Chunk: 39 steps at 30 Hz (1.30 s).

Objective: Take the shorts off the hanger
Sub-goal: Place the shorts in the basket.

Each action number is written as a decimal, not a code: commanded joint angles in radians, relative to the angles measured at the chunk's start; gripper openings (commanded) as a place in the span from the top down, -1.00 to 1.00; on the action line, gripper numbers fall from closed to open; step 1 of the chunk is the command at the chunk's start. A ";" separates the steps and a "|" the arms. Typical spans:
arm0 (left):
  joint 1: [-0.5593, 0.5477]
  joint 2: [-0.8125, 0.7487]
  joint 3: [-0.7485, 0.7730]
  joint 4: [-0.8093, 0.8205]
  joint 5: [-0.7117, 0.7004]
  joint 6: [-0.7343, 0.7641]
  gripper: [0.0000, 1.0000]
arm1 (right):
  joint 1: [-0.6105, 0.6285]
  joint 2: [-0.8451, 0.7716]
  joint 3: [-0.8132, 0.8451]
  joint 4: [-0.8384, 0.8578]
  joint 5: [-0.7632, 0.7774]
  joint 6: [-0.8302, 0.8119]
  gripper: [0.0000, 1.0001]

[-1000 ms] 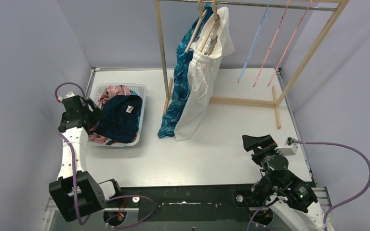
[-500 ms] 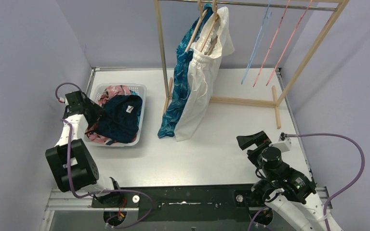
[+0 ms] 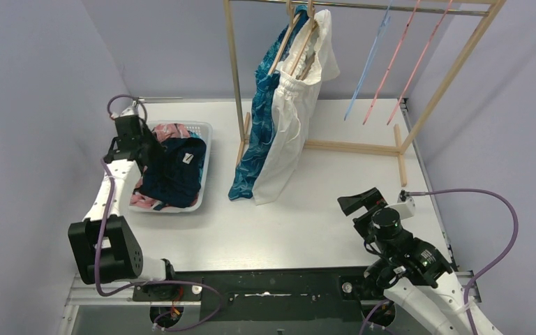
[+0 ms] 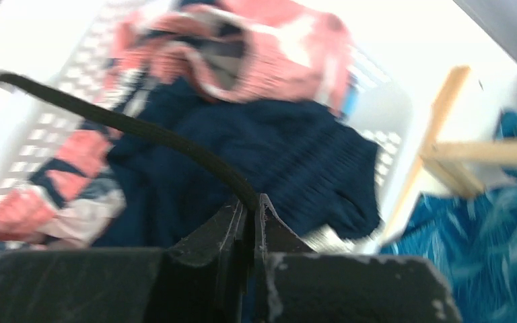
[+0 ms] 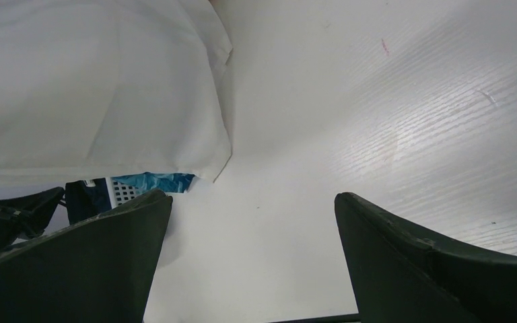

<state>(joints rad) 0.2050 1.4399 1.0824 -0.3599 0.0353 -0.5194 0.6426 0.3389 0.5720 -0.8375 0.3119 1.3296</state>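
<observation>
Over at the table's left side, the left gripper (image 4: pixel 250 210) hangs above the white slatted plastic basket (image 3: pixel 208 150). Its two black fingers are pressed tightly together with no gap showing between them. A thin black cord (image 4: pixel 108 121) arcs from the upper left of the wrist view down to the very tips. Whether it is nipped there or only passes behind them cannot be told. Just beyond the tips, inside the basket, lies the plain navy pair of shorts (image 4: pixel 283 155), crumpled. The pink-and-navy floral pair (image 4: pixel 269 33) lies beneath and around it, spilling toward the basket's near-left rim. As far as the wrist view shows, the fingers touch neither pair.

Two more pairs hang on the light wooden clothes rack (image 3: pixel 234 70), well apart from both grippers. These are the white drawstring shorts (image 3: pixel 289 132) and, just beside them on the left, the blue leaf-pattern shorts (image 3: pixel 255 139). Each hangs on a wooden hanger (image 3: pixel 284 49), with hems down at the white table (image 3: pixel 321 216). The right gripper (image 3: pixel 358 201) sits low over the table's near right. Its fingers are spread wide with nothing between them, and it points toward the hanging white shorts, well short of them.
</observation>
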 commanded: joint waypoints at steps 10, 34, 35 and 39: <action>-0.191 -0.130 -0.072 0.004 0.016 0.165 0.97 | 0.004 0.147 -0.017 0.163 -0.029 -0.013 -0.96; -0.067 -0.399 -0.267 0.060 0.018 0.184 -0.33 | 0.004 0.184 -0.124 0.445 -0.085 -0.140 -0.96; -0.066 -0.419 -0.270 0.066 0.014 0.179 -0.33 | 0.004 0.194 -0.130 0.469 -0.085 -0.140 -0.95; -0.062 -0.489 -0.293 0.085 -0.011 0.176 -0.37 | 0.004 0.239 -0.134 0.592 -0.106 -0.181 -0.96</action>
<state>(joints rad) 0.1310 1.0176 0.8021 -0.3649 0.0437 -0.3367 0.6426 0.5404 0.4332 -0.4332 0.2207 1.1961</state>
